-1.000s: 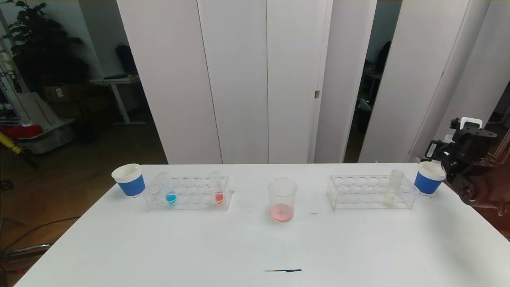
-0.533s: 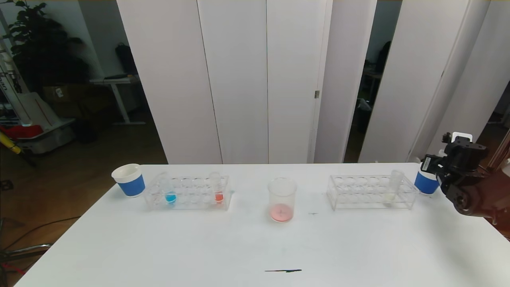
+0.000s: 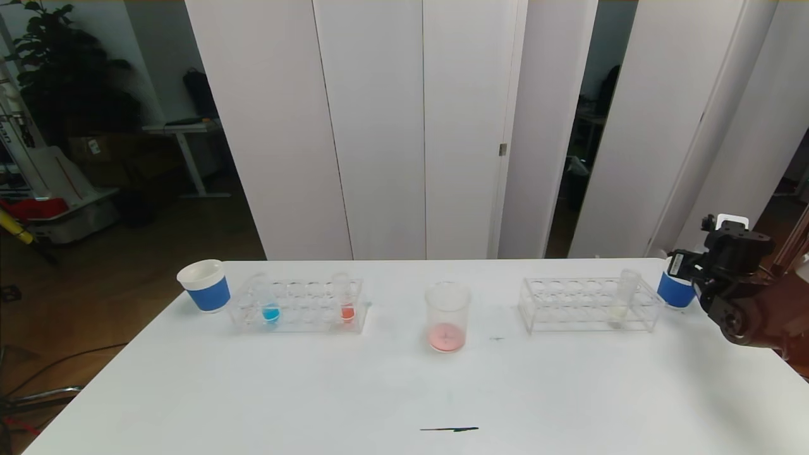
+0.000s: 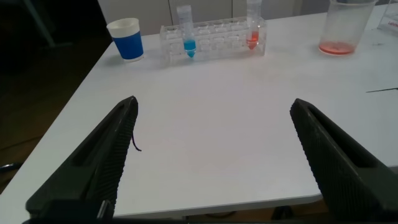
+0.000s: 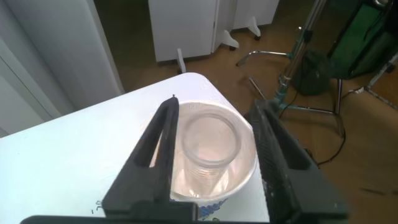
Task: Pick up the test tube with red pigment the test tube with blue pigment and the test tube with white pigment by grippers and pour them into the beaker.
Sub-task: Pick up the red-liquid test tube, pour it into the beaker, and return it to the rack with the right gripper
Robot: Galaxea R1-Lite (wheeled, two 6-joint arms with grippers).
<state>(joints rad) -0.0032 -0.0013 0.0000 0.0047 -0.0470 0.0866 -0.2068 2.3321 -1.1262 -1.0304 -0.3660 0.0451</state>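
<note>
left gripper [image 4: 211, 155] parked low off the table's near-left edge, jaws spread, empty. left cup [image 3: 205, 285], then left rack [image 3: 297, 306] with the blue tube [image 3: 270, 303] and red tube [image 3: 346, 298]. beaker [image 3: 447, 316] mid-table, thin pink-red layer in it. right rack [image 3: 591, 305] holds the white tube [image 3: 622, 298], unpoured. right gripper [image 3: 689, 268] has dropped over the last second onto the right cup [image 5: 211, 152]; fingers apart, straddling a clear tube [image 5: 210, 144] inside. likely dropping off a spent tube; cup rim crowds retreat.
</note>
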